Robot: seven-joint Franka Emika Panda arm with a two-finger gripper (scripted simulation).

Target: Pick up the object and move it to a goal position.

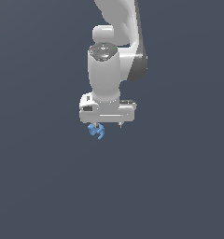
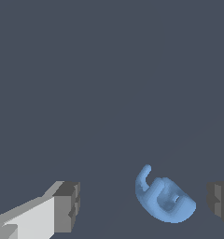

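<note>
The object (image 1: 96, 131) is a tiny light-blue piece with curved, hook-like prongs. In the exterior view it lies just below the white gripper (image 1: 106, 125), toward that view's left end of the hand. In the wrist view the object (image 2: 164, 199) lies between the two dark finger pads (image 2: 68, 206), nearer the other pad than this one. The gripper (image 2: 144, 203) is open wide, and neither pad touches the object. The arm points straight down over it.
The ground (image 1: 179, 186) is a plain dark grey surface with no other objects, edges or goal marker in view.
</note>
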